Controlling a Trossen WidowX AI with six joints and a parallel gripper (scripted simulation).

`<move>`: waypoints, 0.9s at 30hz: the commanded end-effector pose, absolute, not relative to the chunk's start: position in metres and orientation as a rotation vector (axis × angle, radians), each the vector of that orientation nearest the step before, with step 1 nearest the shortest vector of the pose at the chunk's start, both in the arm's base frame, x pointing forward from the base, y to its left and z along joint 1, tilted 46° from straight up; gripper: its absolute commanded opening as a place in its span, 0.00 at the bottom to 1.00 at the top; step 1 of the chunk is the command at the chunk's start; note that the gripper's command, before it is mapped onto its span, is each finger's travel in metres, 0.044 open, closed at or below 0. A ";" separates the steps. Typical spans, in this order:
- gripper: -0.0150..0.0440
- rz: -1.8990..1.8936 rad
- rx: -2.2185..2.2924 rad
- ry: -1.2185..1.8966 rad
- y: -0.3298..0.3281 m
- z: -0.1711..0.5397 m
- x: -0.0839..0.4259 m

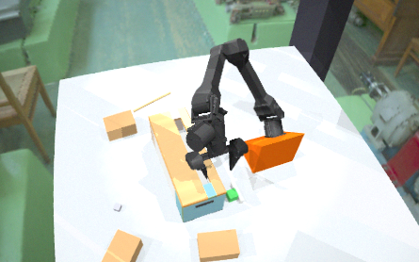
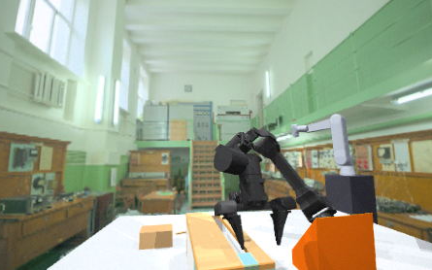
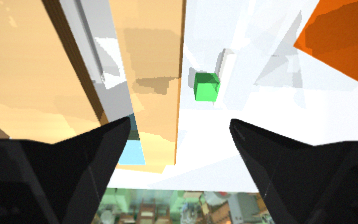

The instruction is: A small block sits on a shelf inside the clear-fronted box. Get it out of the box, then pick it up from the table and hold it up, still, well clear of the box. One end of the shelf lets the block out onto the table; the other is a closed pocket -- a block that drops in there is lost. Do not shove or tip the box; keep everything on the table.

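My gripper (image 1: pixel 218 172) (image 2: pixel 260 245) (image 3: pixel 180 122) is spread wide with nothing in it, one finger over the box's (image 1: pixel 167 155) (image 2: pixel 201 243) (image 3: pixel 152 30) slot. The top and wrist views show me the green block (image 1: pixel 232 194) (image 3: pixel 207 87) out on the table (image 1: pixel 151 207) (image 2: pixel 116 238) (image 3: pixel 205 145), near the box's blue-ended side; I can't make it out in the exterior view.

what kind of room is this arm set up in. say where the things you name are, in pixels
Probably an old workshop or teaching lab: wooden benches (image 2: pixel 49 223) carry instruments, equipment cabinets (image 2: pixel 156 127) stand at the back, and a green-painted gallery (image 2: pixel 364 73) runs along one side.
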State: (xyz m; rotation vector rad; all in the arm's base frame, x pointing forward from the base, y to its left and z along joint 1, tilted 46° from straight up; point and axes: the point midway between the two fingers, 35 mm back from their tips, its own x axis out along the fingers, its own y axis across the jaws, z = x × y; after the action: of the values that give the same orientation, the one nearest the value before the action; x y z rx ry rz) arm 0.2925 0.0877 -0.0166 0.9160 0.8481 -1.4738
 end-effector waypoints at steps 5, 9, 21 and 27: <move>0.93 -1.454 0.925 0.848 0.102 -0.002 0.295; 0.75 -1.300 0.705 0.990 0.105 -0.004 0.292; 0.74 -0.487 -0.404 1.444 0.120 -0.013 0.281; 0.74 -0.191 -0.800 1.512 0.125 -0.016 0.276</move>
State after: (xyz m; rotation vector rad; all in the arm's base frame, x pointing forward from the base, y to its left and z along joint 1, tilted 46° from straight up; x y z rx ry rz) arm 0.2856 0.1167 -0.0078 -0.0209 1.3367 -0.7635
